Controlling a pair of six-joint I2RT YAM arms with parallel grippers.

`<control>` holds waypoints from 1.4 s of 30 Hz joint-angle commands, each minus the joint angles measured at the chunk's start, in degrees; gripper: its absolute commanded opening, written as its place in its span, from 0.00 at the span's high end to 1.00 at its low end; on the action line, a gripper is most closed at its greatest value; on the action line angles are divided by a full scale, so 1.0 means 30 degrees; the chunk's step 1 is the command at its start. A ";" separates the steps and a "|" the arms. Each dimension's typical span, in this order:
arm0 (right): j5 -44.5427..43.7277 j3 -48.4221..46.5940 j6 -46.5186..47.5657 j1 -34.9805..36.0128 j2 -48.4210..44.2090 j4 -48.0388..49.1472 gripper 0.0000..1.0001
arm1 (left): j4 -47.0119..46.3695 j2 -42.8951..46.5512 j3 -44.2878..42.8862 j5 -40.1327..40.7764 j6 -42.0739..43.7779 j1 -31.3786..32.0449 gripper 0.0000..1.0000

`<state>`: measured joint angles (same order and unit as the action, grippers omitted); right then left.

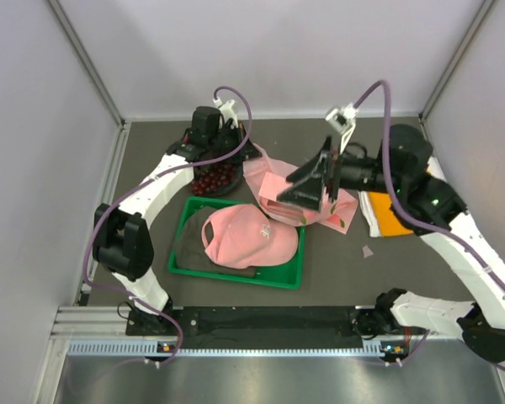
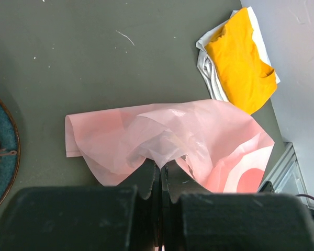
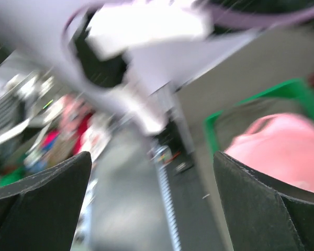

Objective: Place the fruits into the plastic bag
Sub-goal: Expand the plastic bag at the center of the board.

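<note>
The left gripper (image 2: 160, 170) is closed on the back-left edge of the plastic bag (image 2: 167, 137), its 2 fingers (image 2: 146, 180) pressed together with a pinch of thin pink film bunched between them. The bag hangs crumpled from the left gripper over the dark tabletop (image 2: 94, 57) toward the back, its peach print showing at one corner. To the bag's left, dark red grapes (image 1: 215, 178) sit heaped on a round plate (image 2: 4, 137) with a teal face and a brown rim, partly under the left arm. The right gripper (image 3: 152, 162) hangs above the bag's right part with its 2 fingers (image 3: 42, 196) spread wide and nothing between them; its wrist view is badly blurred. Just in front of the bag, a green tray (image 1: 236, 276) holds a pink cap (image 1: 248, 236) on a dark cloth (image 1: 185, 246). A folded orange cloth (image 2: 239, 63) lies to the bag's right, apart from it.
</note>
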<state>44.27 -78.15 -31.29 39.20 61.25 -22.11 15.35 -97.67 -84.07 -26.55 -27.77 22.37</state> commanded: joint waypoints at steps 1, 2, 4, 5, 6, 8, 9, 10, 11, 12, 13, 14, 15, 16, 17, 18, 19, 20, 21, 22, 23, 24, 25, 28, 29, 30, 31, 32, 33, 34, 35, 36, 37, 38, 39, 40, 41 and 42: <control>-0.9738 -0.4524 0.3630 -0.0352 0.2048 -0.7593 0.01 | -0.0725 0.0241 -0.0218 -0.0410 0.0086 -0.0074 1.00; -1.1023 -0.4971 0.4213 -0.0352 0.2575 -0.8819 0.01 | -0.0608 0.0270 -0.0363 -0.0380 0.0232 -0.0074 1.00; -1.2375 -0.5444 0.4801 -0.0323 0.3690 -0.9677 0.02 | -0.0258 0.0154 -0.0597 -0.0293 0.0408 -0.0103 1.00; -1.2906 -0.5328 0.5181 0.0112 0.3896 -0.9681 0.02 | -0.0168 0.0125 -0.0686 -0.0350 0.0438 -0.0103 1.00; -1.3433 -0.4660 0.5678 0.0378 0.4188 -0.9478 0.02 | -0.0138 0.0095 -0.0716 -0.0438 0.0438 -0.0103 1.00; -1.5277 -0.3721 0.7085 0.1080 0.4337 -0.8632 0.02 | -0.0138 0.0095 -0.0745 -0.0555 0.0438 -0.0074 1.00; -1.5864 -0.2933 0.7496 0.1693 0.4454 -0.8395 0.02 | -0.0109 0.0066 -0.0745 -0.0556 0.0467 -0.0103 1.00; -1.7175 -0.2606 0.8051 0.1902 0.4658 -0.8189 0.02 | -0.0108 0.0037 -0.0774 -0.0585 0.0409 -0.0074 1.00; -1.7885 -0.2313 0.8288 0.2020 0.4776 -0.7694 0.02 | -0.0079 0.0007 -0.0804 -0.0614 0.0438 -0.0074 1.00; -1.8443 -0.1759 0.8552 0.2224 0.4864 -0.7399 0.01 | -0.0108 -0.0051 -0.0804 -0.0788 0.0380 -0.0103 1.00; -1.9464 -0.1463 0.9076 0.2255 0.4952 -0.7019 0.01 | -0.0079 -0.0052 -0.0833 -0.0848 0.0379 -0.0103 1.00; -1.9764 -0.1199 0.9459 0.2313 0.5011 -0.6203 0.01 | -0.0079 -0.0081 -0.0862 -0.0849 0.0350 -0.0074 1.00; -1.9912 -0.0732 0.9840 0.2285 0.5099 -0.5760 0.01 | -0.0079 -0.0110 -0.0833 -0.0878 0.0350 -0.0103 1.00; -2.0029 -0.0583 1.0365 0.2285 0.5187 -0.5263 0.01 | -0.0050 -0.0139 -0.0891 -0.0936 0.0350 -0.0103 1.00; -1.9827 -0.0407 1.1299 0.2285 0.5448 -0.4823 0.01 | 0.0095 -0.0168 -0.0979 -0.0995 0.0379 -0.0103 1.00; -1.9651 -0.0376 1.1801 0.2285 0.5625 -0.3977 0.01 | 0.0155 -0.0256 -0.0980 -0.0995 0.0437 -0.0074 1.00; -1.9215 -0.0434 1.2560 0.2285 0.5801 -0.3650 0.01 | 0.0184 -0.0286 -0.1096 -0.1082 0.0496 -0.0103 1.00; -1.8804 -0.0783 1.2974 0.2285 0.6412 -0.3472 0.01 | 0.0272 -0.0373 -0.1155 -0.1054 0.0497 -0.0074 1.00; -1.8220 -0.1076 1.3326 0.2285 0.6708 -0.3296 0.01 | 0.0359 -0.0374 -0.1184 -0.1112 0.0526 -0.0103 1.00; -1.7837 -0.1456 1.3939 0.2227 0.7088 -0.3382 0.02 | 0.0389 -0.0432 -0.1243 -0.1142 0.0526 -0.0103 1.00; -1.7427 -0.2330 1.4206 0.2139 0.7962 -0.3528 0.02 | 0.0419 -0.0432 -0.1272 -0.1200 0.0526 -0.0132 1.00; -1.6524 -0.2774 1.4412 0.2051 0.8377 -0.3848 0.05 | 0.0448 -0.0432 -0.1302 -0.1229 0.0555 -0.0104 1.00; -1.5906 -0.3213 1.4762 0.1760 0.8903 -0.4170 0.06 | 0.0477 -0.0432 -0.1331 -0.1230 0.0555 -0.0103 1.00; -1.4816 -0.4884 1.5261 0.1465 1.0575 -0.5194 0.15 | 0.0594 -0.0461 -0.1390 -0.1259 0.0672 -0.0132 1.00; -1.4207 -0.5352 1.5321 0.1319 1.0868 -0.5344 0.16 | 0.0595 -0.0433 -0.1419 -0.1230 0.0672 -0.0162 1.00; -1.3562 -0.5501 1.5409 0.1231 1.1335 -0.5490 0.21 | 0.0624 -0.0432 -0.1419 -0.1230 0.0701 -0.0162 1.00; -1.3324 -0.5619 1.5439 0.1172 1.1485 -0.5637 0.23 | 0.0653 -0.0432 -0.1448 -0.1288 0.0673 -0.0191 1.00; -1.3119 -0.5736 1.5410 0.1026 1.1602 -0.5725 0.27 | 0.0653 -0.0403 -0.1448 -0.1288 0.0672 -0.0191 1.00; -1.2768 -0.5737 1.5265 0.0967 1.1719 -0.5784 0.33 | 0.0624 -0.0432 -0.1448 -0.1288 0.0672 -0.0220 1.00; -1.2504 -0.5679 1.5176 0.0879 1.1692 -0.5814 0.35 | 0.0653 -0.0432 -0.1448 -0.1288 0.0672 -0.0221 1.00; -1.2240 -0.5476 1.5088 0.0646 1.1662 -0.5785 0.37 | 0.0653 -0.0432 -0.1448 -0.1317 0.0672 -0.0308 1.00; -1.1396 -0.5329 1.4972 0.0499 1.1633 -0.5669 0.39 | 0.0624 -0.0432 -0.1477 -0.1405 0.0614 -0.0308 1.00; -1.0953 -0.5182 1.4912 0.0353 1.1604 -0.5523 0.41 | 0.0624 -0.0432 -0.1478 -0.1434 0.0585 -0.0337 1.00; -1.0571 -0.4862 1.4854 0.0235 1.1574 -0.5260 0.43 | 0.0595 -0.0374 -0.1478 -0.1464 0.0585 -0.0367 1.00; -1.0075 -0.4742 1.4795 0.0002 1.1545 -0.5142 0.47 | 0.0595 -0.0403 -0.1478 -0.1493 0.0585 -0.0367 1.00; -0.9954 -0.4654 1.4650 -0.0174 1.1516 -0.5082 0.50 | 0.0595 -0.0374 -0.1478 -0.1464 0.0585 -0.0367 1.00; -0.9807 -0.4624 1.4590 -0.0205 1.1487 -0.5111 0.53 | 0.0653 -0.0374 -0.1478 -0.1406 0.0643 -0.0367 1.00; -0.9400 -0.4595 1.4416 -0.0409 1.1428 -0.5140 0.71 | 0.0682 -0.0374 -0.1478 -0.1376 0.0672 -0.0396 1.00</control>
<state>9.76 -92.09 13.06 39.90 96.64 -39.18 18.28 -99.00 -86.17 -29.67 -26.85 21.41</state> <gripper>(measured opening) 0.487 0.012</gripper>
